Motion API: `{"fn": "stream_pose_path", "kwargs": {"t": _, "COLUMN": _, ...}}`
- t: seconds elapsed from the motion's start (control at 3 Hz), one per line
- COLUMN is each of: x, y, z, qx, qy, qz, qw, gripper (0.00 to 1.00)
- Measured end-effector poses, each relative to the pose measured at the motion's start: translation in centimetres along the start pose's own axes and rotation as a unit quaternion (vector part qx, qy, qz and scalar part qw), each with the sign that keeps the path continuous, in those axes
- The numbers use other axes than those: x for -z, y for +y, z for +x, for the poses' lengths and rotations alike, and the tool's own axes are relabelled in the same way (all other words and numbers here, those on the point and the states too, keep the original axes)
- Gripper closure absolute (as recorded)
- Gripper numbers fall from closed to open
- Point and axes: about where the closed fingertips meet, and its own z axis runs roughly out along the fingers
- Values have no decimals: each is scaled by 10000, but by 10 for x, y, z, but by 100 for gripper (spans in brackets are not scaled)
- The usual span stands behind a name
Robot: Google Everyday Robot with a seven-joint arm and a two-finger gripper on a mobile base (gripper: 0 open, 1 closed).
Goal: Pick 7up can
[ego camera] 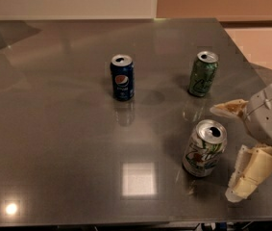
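While the worktop [54, 129] reads as a smooth, dark grey, semi-gloss slab w/ a bright square glare patch [138, 179] near the front edge and a small round glint [11, 208] at front left, everything on it is a plain cylinder of thin metal. The 7up can [204, 148] stands upright at front right, nearest the camera of the three. It has a silver-white body w/ green swirls, a red dot low on the side, a green band at the base and a shiny silver lid w/ the dark mouth hole open. A faint reflection sits under it on the worktop. The tool [223, 153] comes in from the right edge, just beside that can: a rounded, pale grey matte housing [270, 117] carrying two cream, wedge-shaped fingers [251, 172] w/ a soft, rubbery look. The fingers are spread wide, one above the can's top in the view, one below and to its right, gripping nothing. No contact w/ the can is visible. Further back, well apart, stand a blue Pepsi can [122, 77] near centre and a dark green can [203, 73] to its right, both upright, lids open.
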Motion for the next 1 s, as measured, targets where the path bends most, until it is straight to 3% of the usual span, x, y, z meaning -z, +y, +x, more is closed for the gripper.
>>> {"fn": "stream_pose_path", "kwargs": {"t": 1.0, "x": -15, "y": -1, "z": -15, "qx": -45, "qy": -792, "qz": 76, "qw": 9968, "gripper": 0}}
